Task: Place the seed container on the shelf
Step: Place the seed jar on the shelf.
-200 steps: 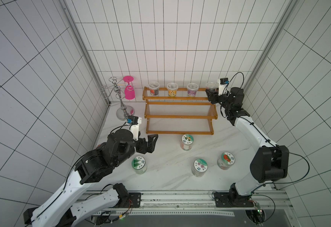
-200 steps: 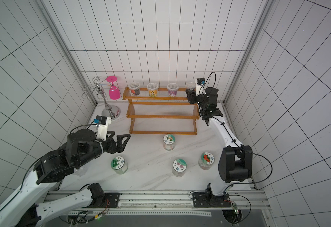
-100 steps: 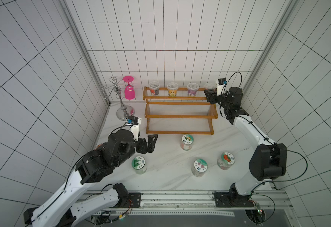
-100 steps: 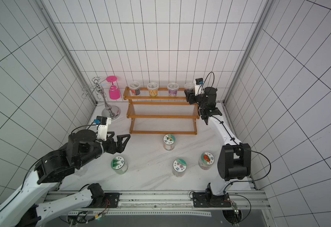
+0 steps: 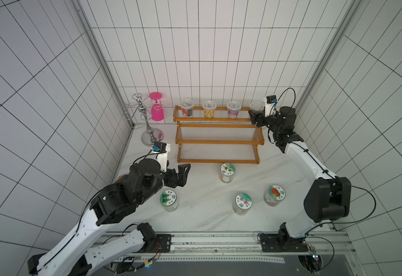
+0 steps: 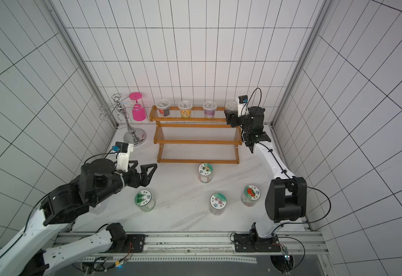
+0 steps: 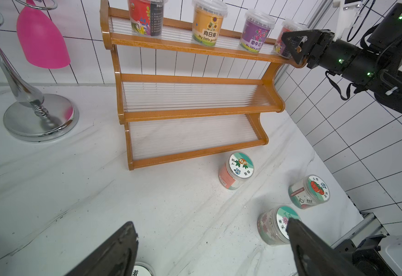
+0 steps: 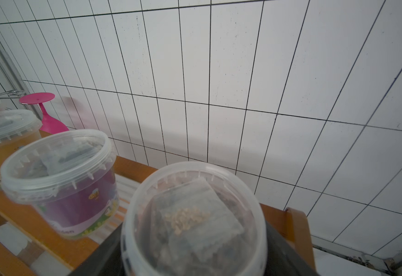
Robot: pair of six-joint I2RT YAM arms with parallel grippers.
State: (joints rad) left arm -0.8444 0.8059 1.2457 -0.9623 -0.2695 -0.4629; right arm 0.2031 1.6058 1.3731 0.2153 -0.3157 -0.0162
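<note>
Clear-lidded seed container (image 5: 256, 106) stands at the right end of the wooden shelf's (image 5: 219, 141) top tier; right gripper (image 5: 254, 117) flanks it, grip impossible to judge; left gripper (image 5: 185, 175) spread wide above the table (image 5: 207, 215).

Shelf at back, jars out front

The shelf (image 5: 219, 141) sits against the back wall, glass stand (image 5: 151, 136) just to its left. On its top tier the seed container (image 5: 256, 106) is at the right end, three other tubs (image 5: 209, 111) in a row left of it. Four jars (image 5: 227, 170) stand on the table (image 5: 202, 222) in front, one nearest the shelf.
</note>
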